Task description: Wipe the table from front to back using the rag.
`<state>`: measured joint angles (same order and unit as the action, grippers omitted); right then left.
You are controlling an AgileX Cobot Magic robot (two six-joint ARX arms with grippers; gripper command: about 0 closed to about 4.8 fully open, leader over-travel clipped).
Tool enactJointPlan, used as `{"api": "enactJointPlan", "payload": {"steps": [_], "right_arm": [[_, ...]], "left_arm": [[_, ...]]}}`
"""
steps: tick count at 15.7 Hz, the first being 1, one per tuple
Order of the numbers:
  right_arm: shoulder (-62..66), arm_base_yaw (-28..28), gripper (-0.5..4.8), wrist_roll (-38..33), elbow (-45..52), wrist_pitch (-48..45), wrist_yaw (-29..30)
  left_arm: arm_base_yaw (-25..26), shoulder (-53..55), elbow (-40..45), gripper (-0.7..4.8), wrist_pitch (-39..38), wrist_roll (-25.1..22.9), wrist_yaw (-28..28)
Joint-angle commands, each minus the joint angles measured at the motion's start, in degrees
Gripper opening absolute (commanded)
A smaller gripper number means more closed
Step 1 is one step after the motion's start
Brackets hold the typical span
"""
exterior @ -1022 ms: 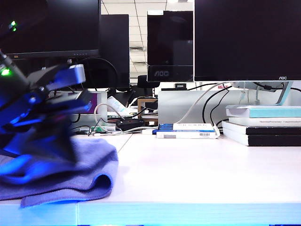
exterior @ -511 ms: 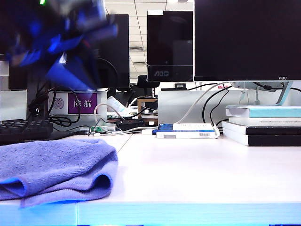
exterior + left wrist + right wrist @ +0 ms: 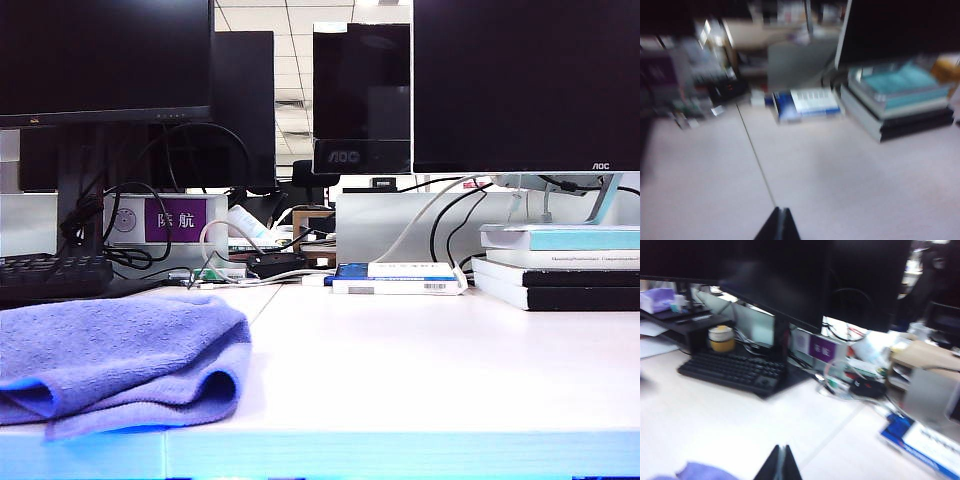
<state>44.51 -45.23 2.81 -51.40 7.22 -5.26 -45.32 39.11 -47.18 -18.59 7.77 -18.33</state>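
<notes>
At the table's front left lies the lavender-blue rag, bunched, one fold curled under. Left gripper and right gripper hover above, fingers together, empty.

- The exterior view sits low at the front edge of the table, almost level with its surface, and faces back toward the monitors; the rag lies very close to the lens at the left.
- The left wrist view looks down and forward from above the table, its closed left gripper at the frame's edge, toward the stack of books.
- The right wrist view, over the closed right gripper, faces the keyboard.
- All three show the table seam; both wrist views are motion-blurred.
</notes>
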Motion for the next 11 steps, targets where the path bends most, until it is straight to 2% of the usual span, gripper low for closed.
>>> {"api": "enactJointPlan", "payload": {"steps": [1,3,6,7,8,11], "right_arm": [[-5.8,0.0,-0.02,-0.2,8.0,-2.9,-2.4],[-11.2,0.0,-0.02,-0.2,15.8,-3.1,-2.8],[-15.8,0.0,-0.02,-0.2,23.2,-3.1,-2.8],[-18.1,0.0,-0.02,-0.9,27.2,-3.5,-2.8],[-19.7,0.0,-0.02,-3.0,30.1,-3.8,-2.8],[-23.0,0.0,-0.02,-3.2,35.2,-2.9,-2.8]], "left_arm": [[-0.1,-13.6,-0.1,-0.05,-14.2,-3.3,-0.6],[-0.1,-25.0,1.4,-0.05,-23.0,-3.3,3.4],[-0.1,-36.0,6.2,-0.05,-26.8,-2.6,8.1],[-0.1,-39.1,9.2,-0.05,-27.6,-0.4,8.7],[0.3,-38.9,10.6,-0.05,-26.6,0.2,10.4],[0.3,-38.4,16.2,-0.05,-16.5,0.2,14.9]]}}
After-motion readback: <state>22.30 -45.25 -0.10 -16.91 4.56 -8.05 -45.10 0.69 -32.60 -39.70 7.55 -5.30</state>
